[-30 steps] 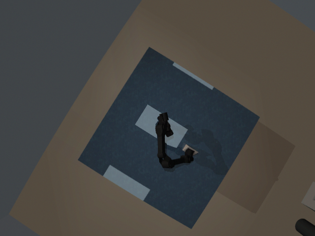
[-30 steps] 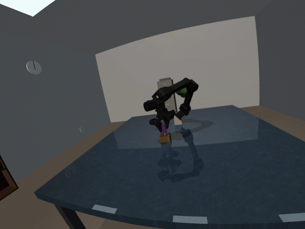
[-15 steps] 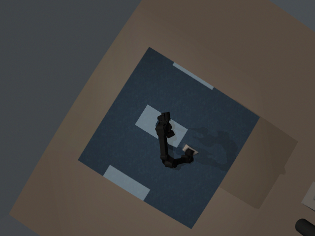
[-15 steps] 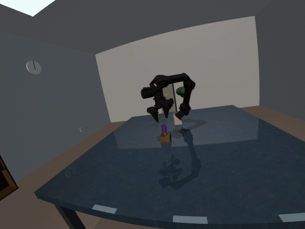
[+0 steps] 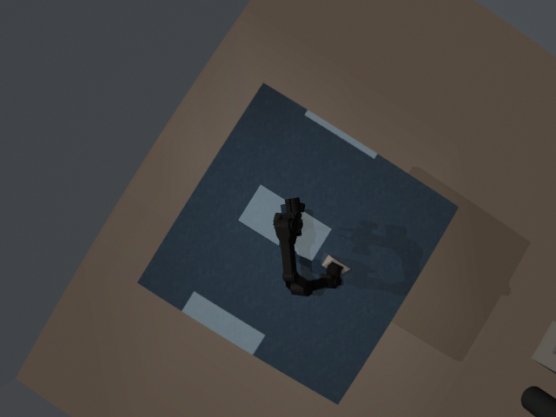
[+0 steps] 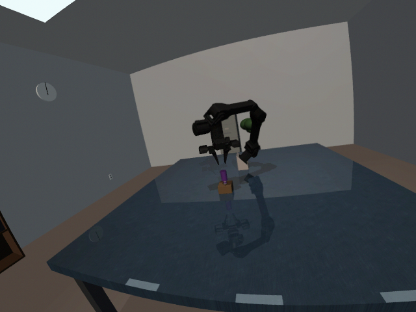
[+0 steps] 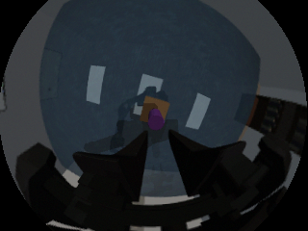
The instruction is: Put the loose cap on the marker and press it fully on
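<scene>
The purple cap (image 6: pixel 223 176) (image 7: pixel 155 121) sits upright over the top of the marker. A short pale stretch of the marker (image 6: pixel 224 182) shows between the cap and the orange-brown holder block (image 6: pixel 225 188) (image 7: pixel 163 105). Whether the cap is clicked fully on cannot be told. My gripper (image 6: pixel 221 164) (image 7: pixel 158 133) points down above the cap, its black fingertips apart with nothing between them. In the wrist view the cap is just beyond the fingertips, not between them. In the top view, block, marker, cap and fingertips are hidden under the arm.
The arm's black base stands on a pale mount (image 5: pixel 329 260) (image 6: pixel 240 164) behind the holder block, to its right in the exterior view. The arm arches from there over the dark blue table (image 5: pixel 224 269) (image 6: pixel 188 242). Pale patches of reflected light lie on the table.
</scene>
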